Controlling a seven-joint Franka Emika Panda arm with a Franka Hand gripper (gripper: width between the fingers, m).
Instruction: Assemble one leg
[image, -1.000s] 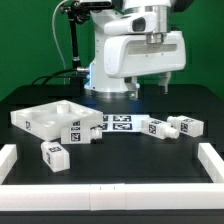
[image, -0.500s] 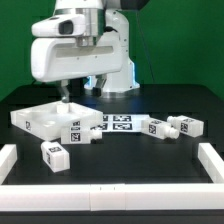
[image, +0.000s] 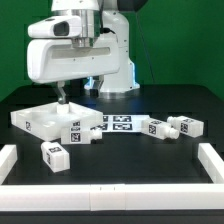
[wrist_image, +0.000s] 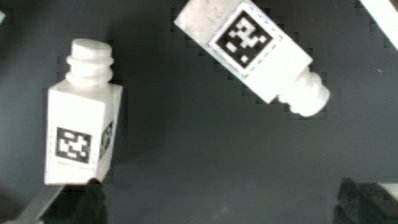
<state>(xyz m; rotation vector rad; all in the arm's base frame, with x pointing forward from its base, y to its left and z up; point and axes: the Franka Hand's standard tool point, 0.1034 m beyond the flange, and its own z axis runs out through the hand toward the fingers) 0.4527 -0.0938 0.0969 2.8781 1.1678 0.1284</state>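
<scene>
Several white legs with tag stickers lie on the black table: one at the front left (image: 55, 153), one against the panel's front (image: 78, 130), and two at the exterior view's right (image: 160, 128) (image: 188, 125). The large white square panel (image: 40, 115) lies at the left. My gripper (image: 62, 97) hangs over the table in front of the panel. In the wrist view my gripper (wrist_image: 217, 205) is open and empty, its dark fingertips (wrist_image: 63, 205) wide apart. Two legs lie on the table in that view, one near a fingertip (wrist_image: 80, 120) and one farther off (wrist_image: 258, 50).
The marker board (image: 118, 124) lies flat at the table's middle. A low white rim (image: 110, 192) runs along the front, with white side walls at the left (image: 8, 158) and right (image: 212, 158). The robot base (image: 115, 75) stands at the back.
The arm has swung from over the right pair of legs to the exterior view's left, over the table in front of the panel. In the last half second it has barely moved.
</scene>
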